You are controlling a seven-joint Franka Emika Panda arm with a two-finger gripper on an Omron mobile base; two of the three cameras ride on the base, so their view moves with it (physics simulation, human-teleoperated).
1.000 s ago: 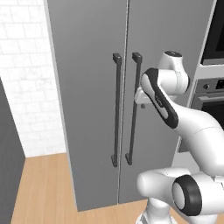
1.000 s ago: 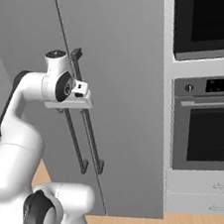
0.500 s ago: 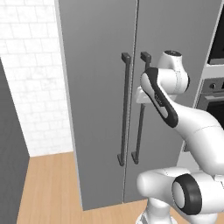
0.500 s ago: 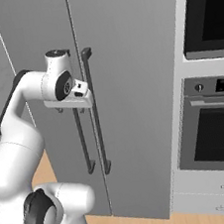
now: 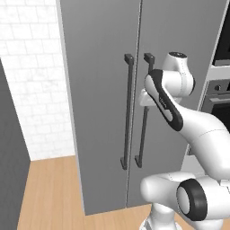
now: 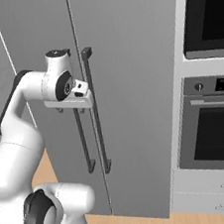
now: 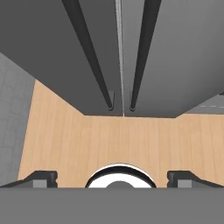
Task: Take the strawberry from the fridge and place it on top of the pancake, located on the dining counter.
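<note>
The fridge stands shut, its two flat grey doors meeting at a narrow seam. Two long dark bar handles run down either side of that seam. My gripper hangs close in front of the handles at about their upper third, pointing down toward the floor. Its fingertips stand far apart, open, with nothing between them. The strawberry is hidden behind the closed doors. The pancake and the dining counter are out of view.
A wall oven with black windows sits right of the fridge, white drawers below it. A white brick wall and a dark grey panel stand to the left. Light wood floor lies in front.
The whole picture has slid a little to the right in both base views, so the base has moved. The arm holds the same pose and the gripper stays open.
</note>
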